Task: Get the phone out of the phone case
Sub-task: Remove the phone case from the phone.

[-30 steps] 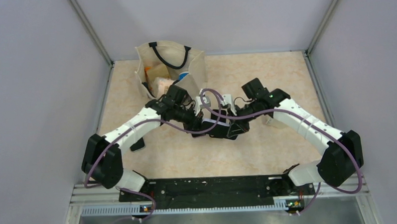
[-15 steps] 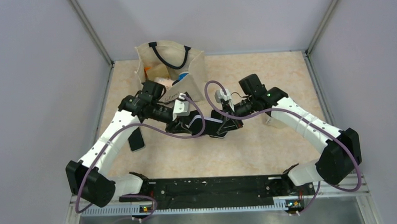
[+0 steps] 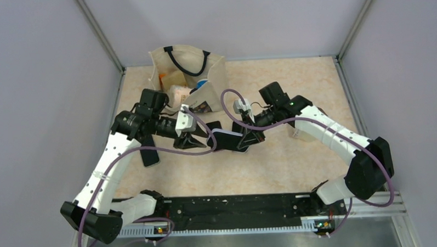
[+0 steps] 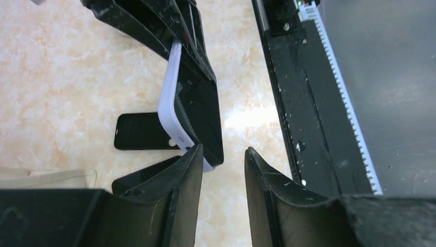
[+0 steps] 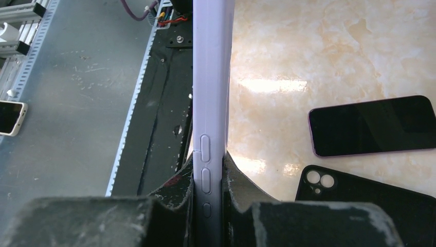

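Cased phone is clamped in right gripper, corner at parted left gripper's mouth. Also seen: two bare phones, one black case.

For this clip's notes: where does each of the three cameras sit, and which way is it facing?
Top external: above and behind the bases, looking down on the table; the left arm and right arm show.
Left wrist: on the left arm, looking past its open left claw at the cased phone and front rail.
Right wrist: on the right arm, looking along the right claw, shut on the cased phone's edge.
Shared: both wrist views show the cased phone, a loose dark phone and a black case.
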Controlling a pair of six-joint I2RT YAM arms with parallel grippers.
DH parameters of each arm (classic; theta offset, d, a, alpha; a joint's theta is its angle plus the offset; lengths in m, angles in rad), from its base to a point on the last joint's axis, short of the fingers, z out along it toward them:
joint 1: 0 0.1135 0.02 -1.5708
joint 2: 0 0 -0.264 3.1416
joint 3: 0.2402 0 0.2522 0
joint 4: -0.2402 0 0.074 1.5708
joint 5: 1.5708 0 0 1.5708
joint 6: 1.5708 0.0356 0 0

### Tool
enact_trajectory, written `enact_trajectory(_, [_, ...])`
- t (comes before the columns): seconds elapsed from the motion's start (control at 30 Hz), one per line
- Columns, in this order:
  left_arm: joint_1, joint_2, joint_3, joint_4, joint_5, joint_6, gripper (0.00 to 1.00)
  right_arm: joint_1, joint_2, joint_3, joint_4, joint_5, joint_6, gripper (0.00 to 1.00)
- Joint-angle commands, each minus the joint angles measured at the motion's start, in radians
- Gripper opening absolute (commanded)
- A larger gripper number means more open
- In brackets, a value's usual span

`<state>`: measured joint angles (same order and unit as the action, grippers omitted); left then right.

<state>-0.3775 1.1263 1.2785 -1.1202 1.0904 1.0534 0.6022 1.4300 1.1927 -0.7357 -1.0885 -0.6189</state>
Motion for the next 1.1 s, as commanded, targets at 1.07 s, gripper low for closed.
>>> enact_trajectory(1.07, [0.001,-0.015,-0.265,0.969,-0.037,-1.342,0.42,0.014,-0.028,0.005,0.137,-0.018,0.049,0.00])
